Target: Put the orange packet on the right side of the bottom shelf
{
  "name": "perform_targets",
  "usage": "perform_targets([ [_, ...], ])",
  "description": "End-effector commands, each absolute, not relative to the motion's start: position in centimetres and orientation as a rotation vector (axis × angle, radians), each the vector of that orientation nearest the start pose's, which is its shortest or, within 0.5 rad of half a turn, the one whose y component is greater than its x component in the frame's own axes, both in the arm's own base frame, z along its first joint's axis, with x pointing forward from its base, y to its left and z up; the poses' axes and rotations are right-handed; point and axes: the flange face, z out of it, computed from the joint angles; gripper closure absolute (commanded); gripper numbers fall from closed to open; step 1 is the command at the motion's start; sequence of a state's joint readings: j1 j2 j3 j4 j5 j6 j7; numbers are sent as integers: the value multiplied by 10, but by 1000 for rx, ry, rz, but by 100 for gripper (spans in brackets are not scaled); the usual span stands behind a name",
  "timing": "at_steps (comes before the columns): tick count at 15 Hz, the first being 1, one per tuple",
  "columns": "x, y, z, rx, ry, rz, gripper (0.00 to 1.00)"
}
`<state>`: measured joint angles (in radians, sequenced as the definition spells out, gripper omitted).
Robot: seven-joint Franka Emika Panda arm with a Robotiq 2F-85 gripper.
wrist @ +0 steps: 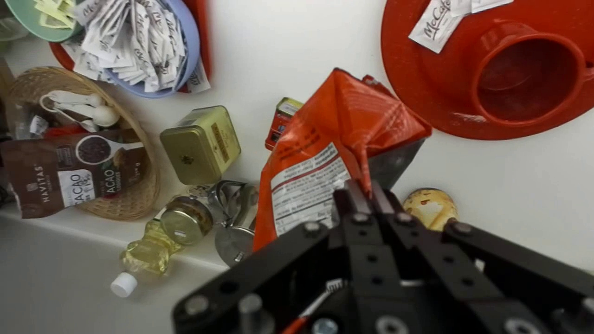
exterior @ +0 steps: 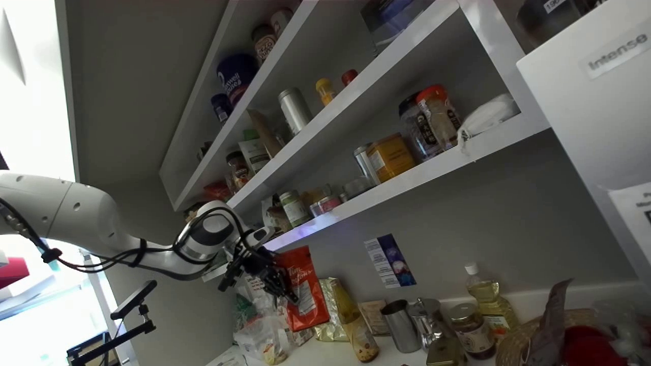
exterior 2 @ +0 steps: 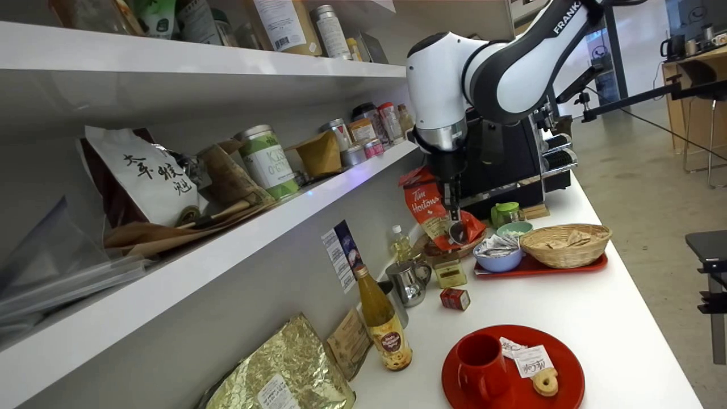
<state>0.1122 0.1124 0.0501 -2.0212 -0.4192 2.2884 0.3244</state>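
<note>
Clearly, the gripper (wrist: 366,191) is clamped on a raised fold of the orange packet (wrist: 304,178), which hangs in the air over the surface (wrist: 297,41), lower than the front edge of the bottom shelf (exterior: 407,180). The step in hand looks like the carry, with the placing not yet done.

The hold itself is the first worry — only a thin ridge of film seems caught, so its own weight could make the packet swing, twist or peel free, above all on a quick turn. Were it to drop, the square olive tin (wrist: 202,144) or the red mug (wrist: 529,83) might be hit.

Height comes next. A rise begun too near the shelf could snag the packet against that thick edge, or knock the gripper on it from below; going too high risks striking the white board above (exterior: 325,116), since the packet looks long and headroom may be tight.

Taking right as one faces the shelf, the goal end already holds a red-lidded jar (exterior: 440,119), a dark-lidded jar (exterior: 418,133) and a white bundle (exterior: 491,114). A blunt push there could topple a jar, and letting go too early — with the packet's base half over the edge — would likely send it slumping off. How much room those leave for it is hard to tell.
</note>
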Motion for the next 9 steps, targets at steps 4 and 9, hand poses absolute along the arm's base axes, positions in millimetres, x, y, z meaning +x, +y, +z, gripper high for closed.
perform_targets([
  [4,577,24,462,-3434,22,-382,99],
  [9,576,-49,497,-3423,298,-459,99],
])
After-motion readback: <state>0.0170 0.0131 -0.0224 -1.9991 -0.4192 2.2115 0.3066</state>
